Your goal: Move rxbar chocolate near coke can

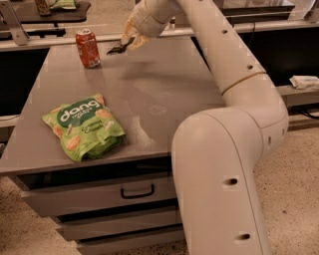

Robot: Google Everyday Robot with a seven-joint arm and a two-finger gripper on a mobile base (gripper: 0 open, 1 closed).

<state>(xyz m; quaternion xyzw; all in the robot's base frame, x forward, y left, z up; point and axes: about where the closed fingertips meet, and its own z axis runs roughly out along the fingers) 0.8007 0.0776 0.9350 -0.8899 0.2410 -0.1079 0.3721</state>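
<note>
The red coke can (pixel 88 48) stands upright at the far left of the grey table (pixel 164 89). My gripper (pixel 127 41) hangs over the table's far edge, a little right of the can. It is shut on the rxbar chocolate (pixel 117 49), a dark flat bar that sticks out to the left of the fingers and is held well above the tabletop. The bar's end is a short gap from the can and does not touch it.
A green dang chip bag (pixel 83 127) lies at the table's front left. Drawers (pixel 137 191) sit under the tabletop. My large white arm (pixel 224 149) fills the right side. A dark bench (pixel 50 12) stands behind the table.
</note>
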